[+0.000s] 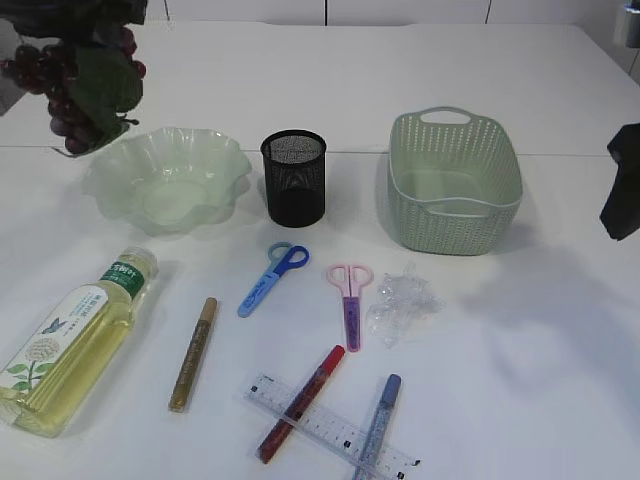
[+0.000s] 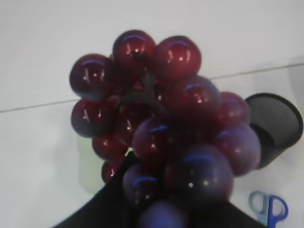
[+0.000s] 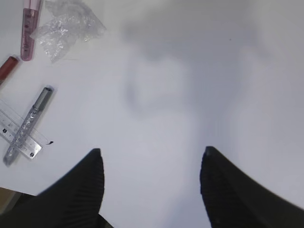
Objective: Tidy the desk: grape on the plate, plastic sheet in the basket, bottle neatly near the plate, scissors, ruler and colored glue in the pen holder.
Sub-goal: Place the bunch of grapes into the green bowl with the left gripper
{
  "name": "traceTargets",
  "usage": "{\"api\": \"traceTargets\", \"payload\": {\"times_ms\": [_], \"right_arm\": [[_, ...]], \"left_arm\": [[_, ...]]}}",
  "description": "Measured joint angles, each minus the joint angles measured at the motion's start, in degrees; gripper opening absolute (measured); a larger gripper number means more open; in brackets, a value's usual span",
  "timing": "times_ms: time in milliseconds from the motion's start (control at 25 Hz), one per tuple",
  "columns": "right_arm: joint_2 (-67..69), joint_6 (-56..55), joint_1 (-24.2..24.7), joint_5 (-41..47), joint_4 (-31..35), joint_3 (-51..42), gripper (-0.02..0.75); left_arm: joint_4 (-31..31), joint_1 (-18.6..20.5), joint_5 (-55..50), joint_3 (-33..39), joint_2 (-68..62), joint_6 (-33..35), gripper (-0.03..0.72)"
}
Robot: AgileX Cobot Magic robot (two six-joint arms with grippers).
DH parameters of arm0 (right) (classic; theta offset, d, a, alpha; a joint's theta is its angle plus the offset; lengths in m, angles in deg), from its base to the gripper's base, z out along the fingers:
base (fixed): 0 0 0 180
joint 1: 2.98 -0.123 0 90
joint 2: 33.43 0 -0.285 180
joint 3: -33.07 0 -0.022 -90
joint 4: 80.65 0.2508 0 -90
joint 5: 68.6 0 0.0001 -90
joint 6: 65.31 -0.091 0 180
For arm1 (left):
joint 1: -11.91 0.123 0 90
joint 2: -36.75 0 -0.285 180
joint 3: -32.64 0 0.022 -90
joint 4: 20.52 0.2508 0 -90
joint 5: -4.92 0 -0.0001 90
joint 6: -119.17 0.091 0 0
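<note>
My left gripper (image 2: pixel 159 209) is shut on a dark red grape bunch (image 1: pixel 72 82), which hangs in the air over the far left rim of the pale green wavy plate (image 1: pixel 165 182). On the table lie the bottle (image 1: pixel 68 345), blue scissors (image 1: pixel 272 280), pink scissors (image 1: pixel 349 302), a crumpled plastic sheet (image 1: pixel 402 306), a clear ruler (image 1: pixel 330 427) and gold (image 1: pixel 193 353), red (image 1: pixel 300 402) and silver-blue (image 1: pixel 378 425) glue pens. The black mesh pen holder (image 1: pixel 293 178) and green basket (image 1: pixel 455 182) stand behind them. My right gripper (image 3: pixel 152 151) hovers open over bare table, holding nothing.
The red and silver-blue glue pens lie across the ruler near the front edge. The right arm (image 1: pixel 622 195) hangs at the right edge of the exterior view, beside the basket. White table stretches on the right, below that arm.
</note>
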Motion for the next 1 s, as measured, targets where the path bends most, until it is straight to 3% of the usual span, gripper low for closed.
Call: {"api": "traceTargets", "payload": {"times_ms": [600, 1000], "right_arm": [[0.0, -0.48, 0.0, 0.08, 0.0, 0.0, 0.497], [0.0, -0.6, 0.0, 0.08, 0.0, 0.0, 0.496]], "left_arm": [[-0.08, 6.93, 24.94, 0.0, -14.42, -0.17, 0.14], [-1.73, 8.32, 36.21, 0.0, -21.9, -0.39, 0.151]]}}
